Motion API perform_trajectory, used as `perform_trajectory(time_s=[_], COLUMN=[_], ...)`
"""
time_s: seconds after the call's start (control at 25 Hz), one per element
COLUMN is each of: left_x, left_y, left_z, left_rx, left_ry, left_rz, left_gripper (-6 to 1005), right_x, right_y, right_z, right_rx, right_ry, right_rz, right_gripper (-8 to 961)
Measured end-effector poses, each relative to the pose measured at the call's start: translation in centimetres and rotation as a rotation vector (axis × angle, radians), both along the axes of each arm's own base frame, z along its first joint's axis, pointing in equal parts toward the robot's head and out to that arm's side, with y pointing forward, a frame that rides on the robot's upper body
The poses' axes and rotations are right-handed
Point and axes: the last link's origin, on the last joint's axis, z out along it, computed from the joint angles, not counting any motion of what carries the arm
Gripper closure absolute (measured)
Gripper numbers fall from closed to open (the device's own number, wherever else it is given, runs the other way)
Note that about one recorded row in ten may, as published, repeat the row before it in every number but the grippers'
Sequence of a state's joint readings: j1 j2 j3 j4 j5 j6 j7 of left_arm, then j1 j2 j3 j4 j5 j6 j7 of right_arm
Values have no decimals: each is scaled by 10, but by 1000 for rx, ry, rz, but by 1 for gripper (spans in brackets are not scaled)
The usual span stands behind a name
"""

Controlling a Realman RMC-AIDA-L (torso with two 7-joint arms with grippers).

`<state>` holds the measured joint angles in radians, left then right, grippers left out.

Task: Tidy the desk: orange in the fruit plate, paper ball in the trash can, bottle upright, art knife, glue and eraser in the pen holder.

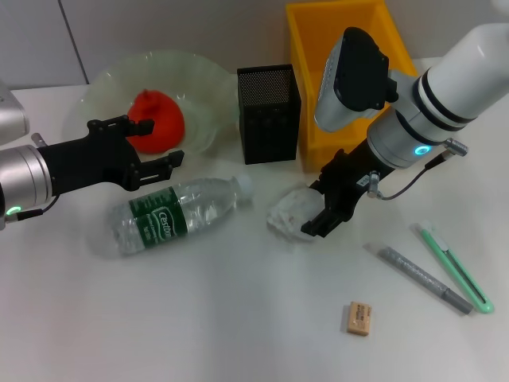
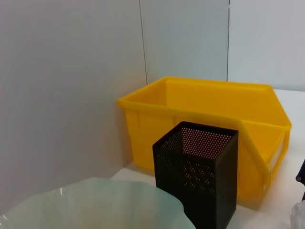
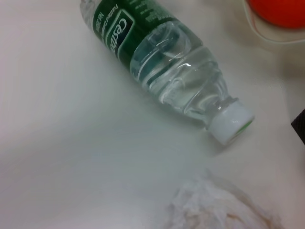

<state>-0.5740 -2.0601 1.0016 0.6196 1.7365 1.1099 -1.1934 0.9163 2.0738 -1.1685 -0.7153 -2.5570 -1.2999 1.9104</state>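
The orange (image 1: pixel 161 119) lies in the pale-green fruit plate (image 1: pixel 103 83) at the back left. My left gripper (image 1: pixel 165 142) hovers open at the plate's front rim, above the bottle (image 1: pixel 175 211), which lies on its side with its cap (image 3: pixel 232 122) toward the paper ball (image 1: pixel 288 213). My right gripper (image 1: pixel 315 210) is open right at the paper ball's right side. The black mesh pen holder (image 1: pixel 269 111) stands beside the yellow trash can (image 1: pixel 306 119). The eraser (image 1: pixel 359 318), a grey glue stick (image 1: pixel 421 278) and the green art knife (image 1: pixel 453 267) lie at the front right.
The pen holder (image 2: pixel 198 171) and trash can (image 2: pixel 205 119) stand close together against the back wall, with the fruit plate's rim (image 2: pixel 95 202) just beside them. In the right wrist view, bare table lies between the bottle (image 3: pixel 162 62) and the paper ball (image 3: pixel 214 205).
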Motion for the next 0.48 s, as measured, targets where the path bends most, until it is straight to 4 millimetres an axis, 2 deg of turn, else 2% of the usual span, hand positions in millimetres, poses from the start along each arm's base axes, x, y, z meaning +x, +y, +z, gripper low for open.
perform_trajectory(time_s=[0.48], left_x=[0], left_y=[1], left_z=[0], left_rx=[3], left_ry=[2], left_rz=[1], left_gripper=[281], right_x=[-2], right_y=[2], right_z=[2], right_rx=[8], right_ry=[0], right_rz=[9], right_gripper=[364])
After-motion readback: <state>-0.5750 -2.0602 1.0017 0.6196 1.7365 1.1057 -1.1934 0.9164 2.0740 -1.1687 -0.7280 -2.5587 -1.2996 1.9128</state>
